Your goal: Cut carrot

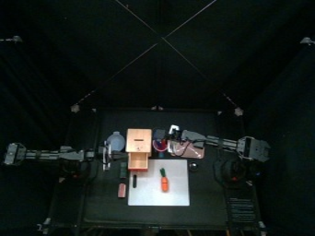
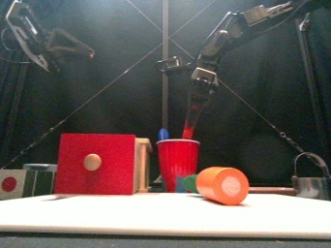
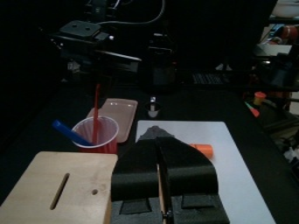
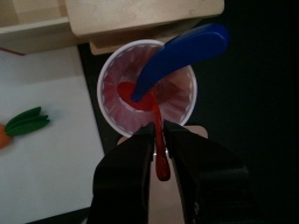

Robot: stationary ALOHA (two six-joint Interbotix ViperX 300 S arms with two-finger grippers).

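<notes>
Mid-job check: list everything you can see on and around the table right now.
carrot: 1, orange with green tip, lying on the mat
mat: 1, white, table front
cup: 1, red, behind the carrot
blue tool: 1, blue, standing in the cup
red tool: 1, red, tip in the cup
box: 1, red front and wooden top, beside the cup
bar: 1, reddish, beside the mat
metal cup: 1, silver, at the front view's right edge
left claw: 1, black, shut, empty, above the box
right claw: 1, black, over the cup, closed on the red tool
</notes>
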